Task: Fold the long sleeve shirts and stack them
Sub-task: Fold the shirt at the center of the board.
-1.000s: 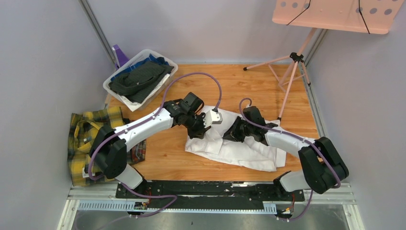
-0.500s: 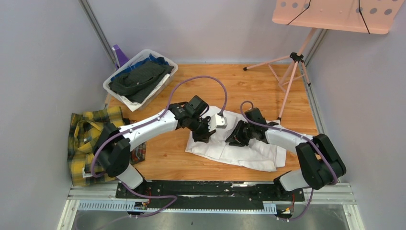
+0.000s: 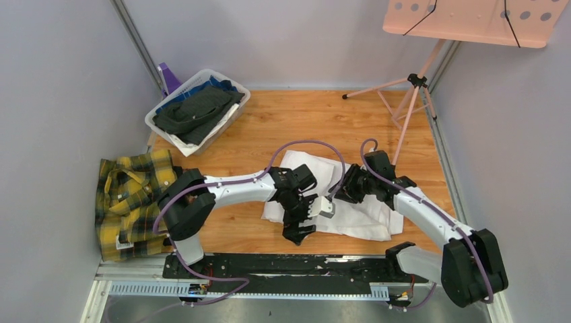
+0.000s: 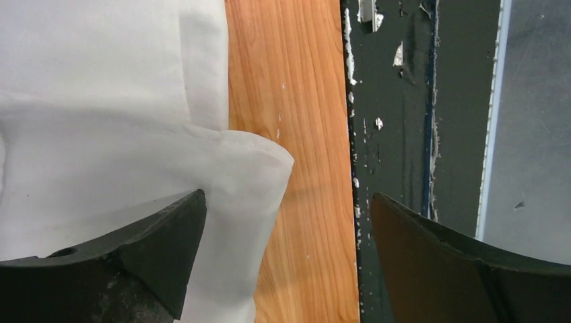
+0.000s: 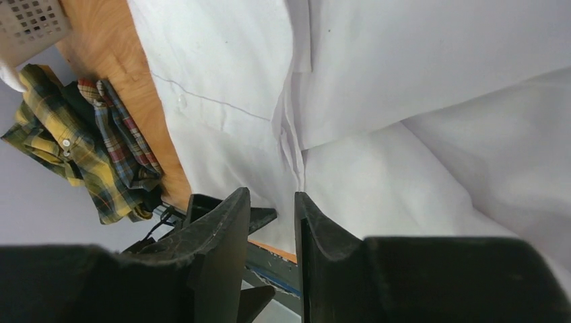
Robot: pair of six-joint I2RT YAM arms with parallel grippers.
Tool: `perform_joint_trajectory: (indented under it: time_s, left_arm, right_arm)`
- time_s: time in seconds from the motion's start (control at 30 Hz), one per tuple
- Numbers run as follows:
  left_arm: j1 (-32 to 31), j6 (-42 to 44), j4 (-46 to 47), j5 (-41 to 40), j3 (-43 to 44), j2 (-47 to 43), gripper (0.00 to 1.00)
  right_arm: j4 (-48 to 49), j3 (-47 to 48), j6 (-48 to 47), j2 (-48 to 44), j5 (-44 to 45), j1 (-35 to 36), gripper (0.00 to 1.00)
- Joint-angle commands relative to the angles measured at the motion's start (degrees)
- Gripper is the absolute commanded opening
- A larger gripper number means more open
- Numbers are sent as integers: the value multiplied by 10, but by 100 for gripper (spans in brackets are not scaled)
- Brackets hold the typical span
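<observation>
Wood of the table [image 3: 323, 121] lies open beyond the white shirt [image 3: 357, 215], out to the basket [image 3: 195, 111] and the stand [image 3: 414, 87]. On the shirt's near side only a thin strip of board separates its edge from the black rail [image 3: 289, 264]. The plaid shirt [image 3: 128, 202] lies well apart to the white shirt's left.

The left gripper [image 3: 301, 232] hangs at the white shirt's near-left corner, fingers spread wide, one over cloth, the other over the rail, gripping nothing. The right gripper [image 3: 340, 192] sits over the shirt's middle, fingers drawn to a narrow slit. Nothing seems caught between them, though the view is tight.
</observation>
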Motion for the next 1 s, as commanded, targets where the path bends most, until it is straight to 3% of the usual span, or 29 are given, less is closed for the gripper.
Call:
perform_joint_trajectory:
  time_s: [0.0, 0.3, 0.47, 0.73, 0.97]
  left_arm:
    - [4, 35, -51, 35, 25, -21, 100]
    - [117, 49, -138, -65, 102, -177, 100]
    - [215, 3, -97, -100, 96, -208, 100]
    - [233, -76, -16, -164, 30, -192, 100]
    - [264, -126, 13, -130, 21, -124, 100]
  right_arm:
    - [-23, 16, 15, -43, 12, 16, 31]
    - [47, 64, 86, 72, 37, 209, 27]
    - [56, 113, 80, 166, 32, 283, 28]
    - [15, 84, 57, 239, 71, 273, 25]
    - [-5, 94, 39, 175, 43, 247, 32]
